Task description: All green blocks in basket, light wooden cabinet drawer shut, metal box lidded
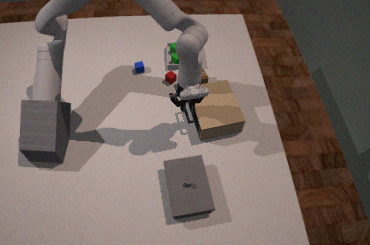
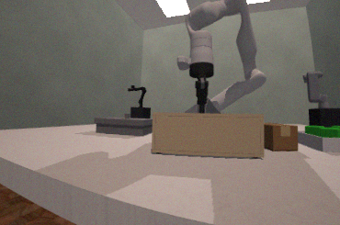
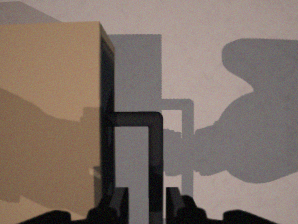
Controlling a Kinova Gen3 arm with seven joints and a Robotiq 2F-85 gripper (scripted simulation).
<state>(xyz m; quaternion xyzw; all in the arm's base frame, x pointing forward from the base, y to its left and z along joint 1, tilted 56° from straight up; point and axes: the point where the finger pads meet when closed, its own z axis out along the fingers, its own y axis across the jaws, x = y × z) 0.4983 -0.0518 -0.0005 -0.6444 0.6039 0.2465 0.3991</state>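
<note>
The light wooden cabinet (image 1: 220, 104) (image 2: 207, 135) (image 3: 50, 60) stands right of centre in the top view; its drawer looks shut. Its dark handle (image 3: 156, 145) sticks out from the front. My gripper (image 1: 189, 116) (image 2: 201, 106) (image 3: 147, 203) points down at the handle, partly open, with the bar seen between its fingers, nearer one finger, not clamped. Green blocks (image 1: 175, 58) (image 2: 322, 130) lie in the basket (image 1: 170, 67) (image 2: 332, 143), partly hidden by the arm. The metal box (image 2: 124, 129) has its lid (image 1: 186, 172) (image 2: 123, 121) on.
A red block (image 1: 170, 77) and a blue block (image 1: 139, 67) lie on the table near the basket. A brown cardboard box (image 1: 204, 77) (image 2: 281, 137) stands between cabinet and basket. A large grey block (image 1: 39, 127) stands at the left in the top view.
</note>
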